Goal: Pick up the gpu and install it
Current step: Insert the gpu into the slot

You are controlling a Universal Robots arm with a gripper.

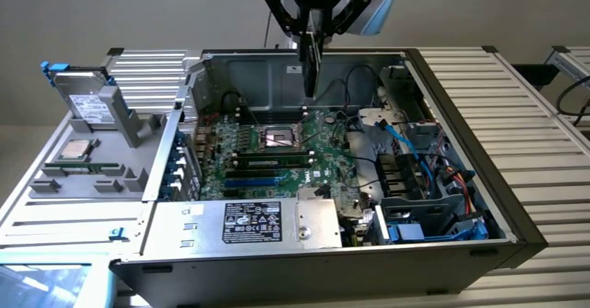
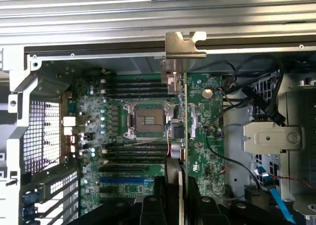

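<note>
- The gpu [image 1: 311,65] hangs edge-down in the exterior view, clamped at its upper end by the gripper [image 1: 313,25]. It is clear above the open computer case [image 1: 516,211], over the far part of the motherboard [image 1: 276,142].
- From here I read the fingers as clenched on the card, which looks close to plumb. I judge it picked up but not yet seated.
- In the wrist view I see the card edge-on, its silver bracket [image 2: 183,47] toward the case's far wall. The fingers [image 2: 207,207] grip either side, and the CPU socket [image 2: 146,120] sits just beside its line.
- To do this well I would hold the card upright, square its edge to the slot, line the bracket up with the rear opening, and mind the loose cables [image 2: 232,161] nearby.
</note>
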